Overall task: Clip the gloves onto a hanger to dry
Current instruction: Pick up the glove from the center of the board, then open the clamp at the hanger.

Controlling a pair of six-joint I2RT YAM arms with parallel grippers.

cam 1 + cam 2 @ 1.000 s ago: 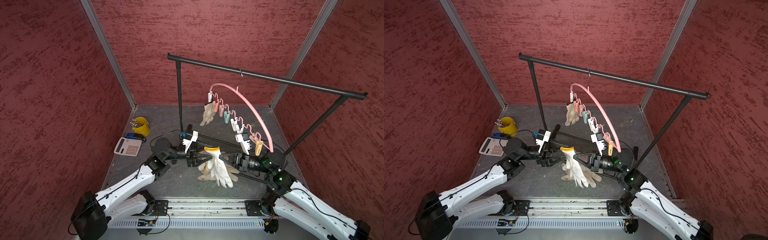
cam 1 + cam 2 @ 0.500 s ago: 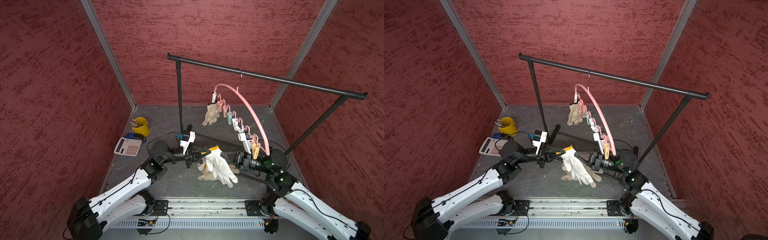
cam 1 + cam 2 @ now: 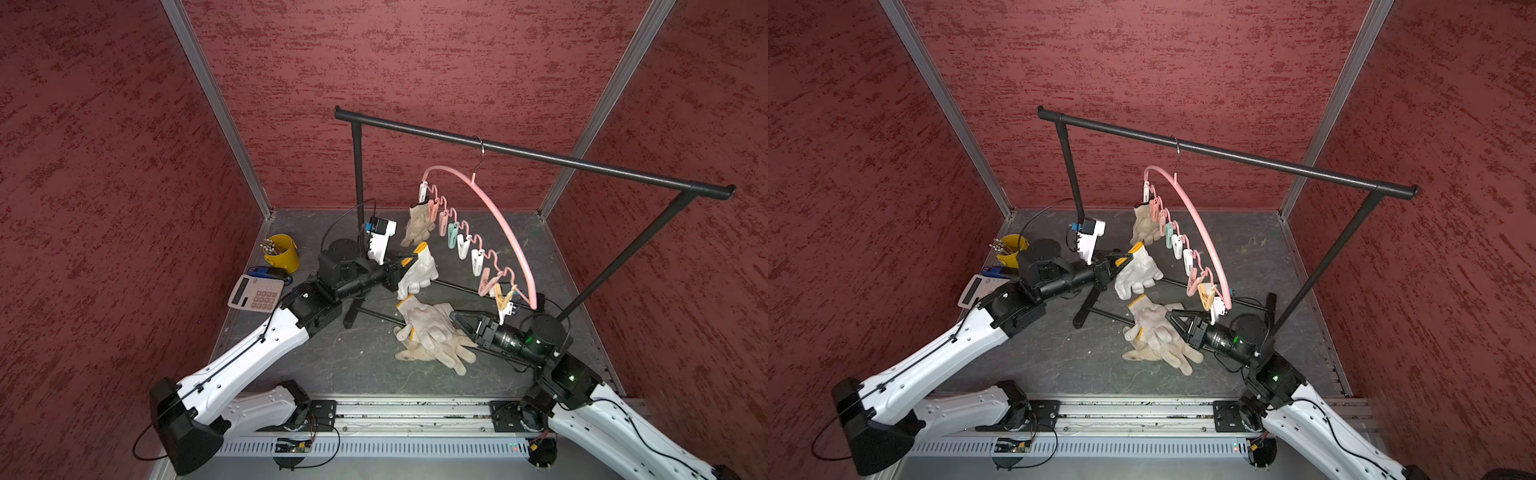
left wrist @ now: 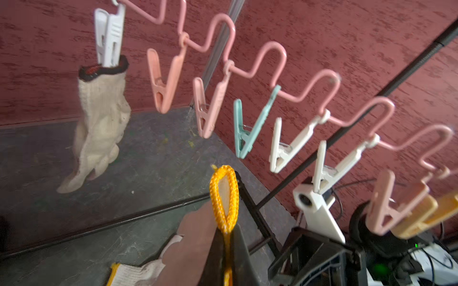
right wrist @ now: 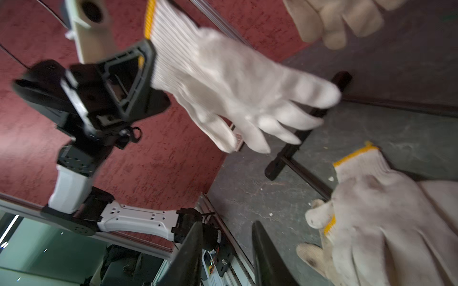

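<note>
Limp and probably light, the white knit yellow-cuffed glove (image 3: 422,272) dangles from the left gripper (image 3: 408,262), fingers pinching its cuff, the sensible hold; the right gripper (image 5: 226,230) has its fingers spread, empty.

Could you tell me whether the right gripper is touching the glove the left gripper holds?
Apart. The right wrist view shows the right gripper open and empty, a clear gap separating it from the glove in the left gripper.

Both top views high, looking down, same scene; wrist views close.
</note>
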